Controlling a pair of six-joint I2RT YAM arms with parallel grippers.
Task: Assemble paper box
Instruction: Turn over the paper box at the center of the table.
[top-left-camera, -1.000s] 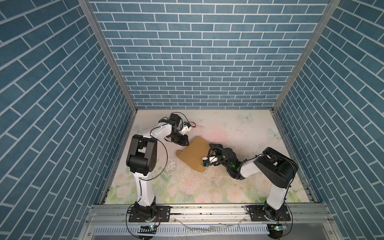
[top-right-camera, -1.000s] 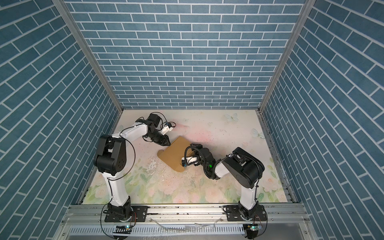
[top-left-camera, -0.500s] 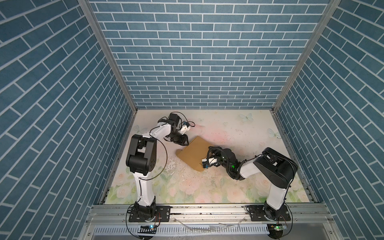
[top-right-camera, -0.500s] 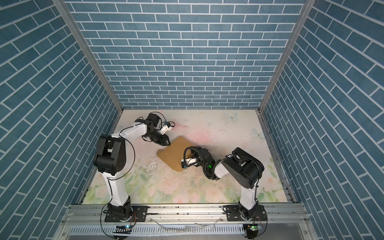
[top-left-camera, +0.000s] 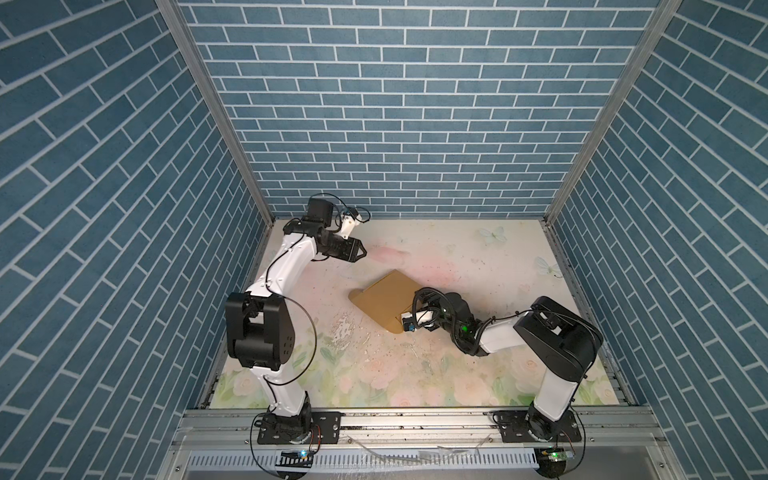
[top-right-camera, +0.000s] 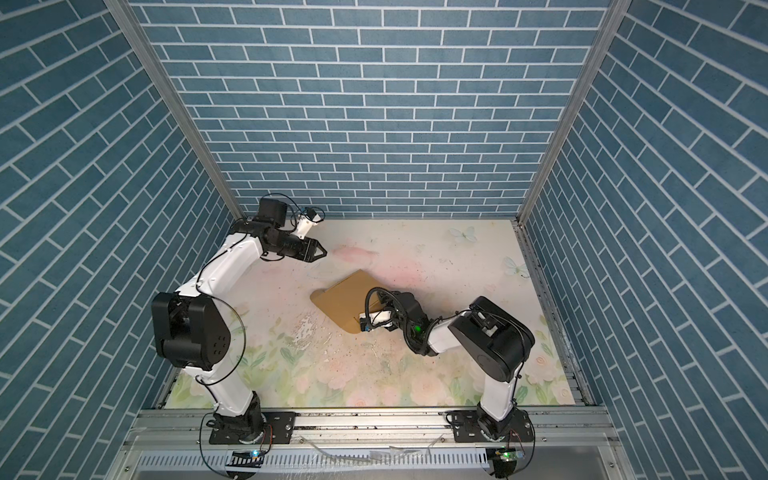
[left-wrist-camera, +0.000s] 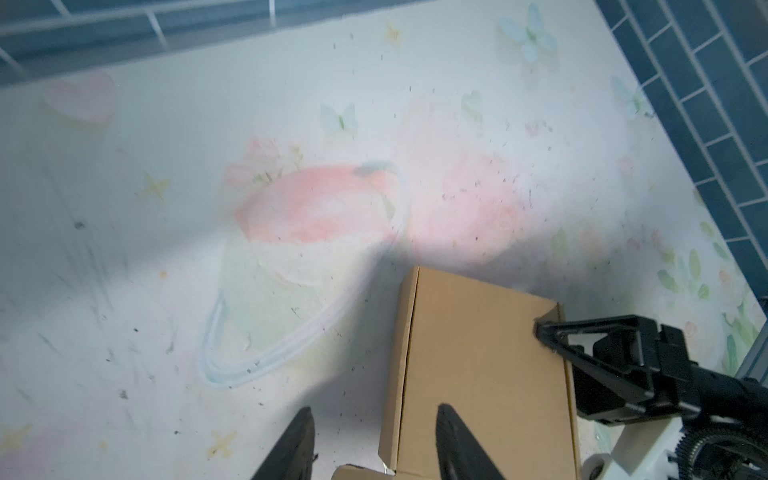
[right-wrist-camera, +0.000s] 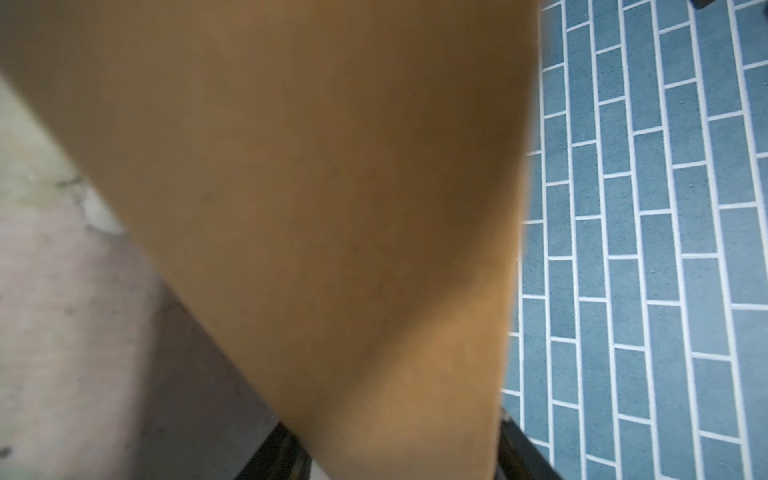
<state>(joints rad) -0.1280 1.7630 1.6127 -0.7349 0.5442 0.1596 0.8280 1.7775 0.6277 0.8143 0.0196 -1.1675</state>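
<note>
The paper box (top-left-camera: 386, 297) (top-right-camera: 345, 299) is a shallow tan cardboard mailer with its lid down, lying skewed on the mat in the middle of both top views. A small tab sticks out at its left corner. My right gripper (top-left-camera: 419, 306) (top-right-camera: 376, 311) is at the box's right end. In the right wrist view the cardboard (right-wrist-camera: 332, 208) spans the whole gap between my gripper's (right-wrist-camera: 399, 453) two fingers. My left gripper (top-left-camera: 361, 252) (top-right-camera: 322, 250) (left-wrist-camera: 374, 449) hovers open and empty behind and left of the box (left-wrist-camera: 486, 365), apart from it.
Blue brick-pattern walls (top-left-camera: 395, 124) close in the back and both sides. The floral mat (top-left-camera: 478, 257) is scuffed and speckled, with a peeled patch (top-left-camera: 343, 330) in front of the box. A metal rail (top-left-camera: 395, 419) runs along the front.
My left gripper has let go of the box's back-left edge, opened and drawn back toward the rear wall. My right gripper's jaws have narrowed onto the box, which has hardly shifted.
</note>
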